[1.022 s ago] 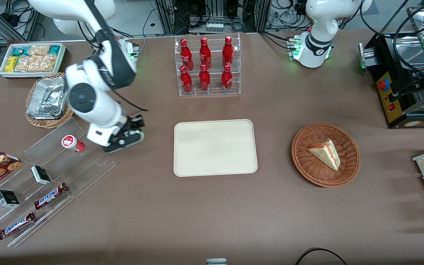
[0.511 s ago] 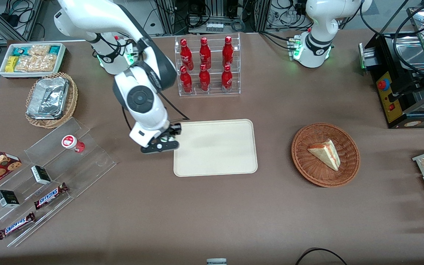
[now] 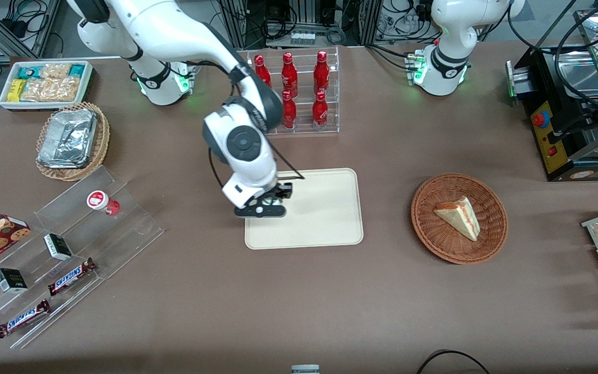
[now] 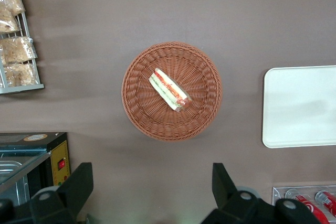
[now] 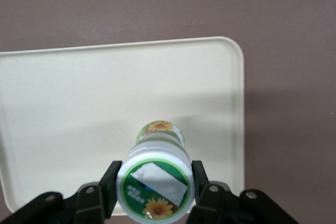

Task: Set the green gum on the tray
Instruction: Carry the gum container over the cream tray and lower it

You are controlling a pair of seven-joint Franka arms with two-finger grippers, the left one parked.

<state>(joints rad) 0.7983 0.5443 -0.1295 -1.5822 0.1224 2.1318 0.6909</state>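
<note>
Right arm has swung across from the acrylic stepped shelf (image 3: 86, 228) at its own end of the desk (image 3: 299, 301) and the claw (image 3: 263, 205) now hangs over the tray (image 3: 325, 208), above the part of it nearest that shelf; a second ago it was still at the shelf, half a second ago just at the tray's edge. Claw is pinching the green gum (image 5: 156, 182), one finger on each side of the canister just under its lid, canister upright with bare tray surface below it. So transport looks essentially done; I'd judge what remains is lower and release, can't tell how high the gum sits off the tray. Tray holds nothing else. The red-lidded canister (image 3: 100, 201) stays on the top step of the shelf, small dark boxes (image 3: 58, 246) on the same step and Snickers bars (image 3: 72, 276) on the step below. Wicker basket (image 3: 491, 244) toward the parked arm's end holds one sandwich wedge (image 3: 459, 216). Clear rack (image 3: 330, 127) farther from the camera than the tray holds red bottles (image 3: 321, 106). White bin (image 3: 4, 101) holds snack packets; the small basket (image 3: 103, 137) beside it holds a foil container (image 3: 67, 139).
</note>
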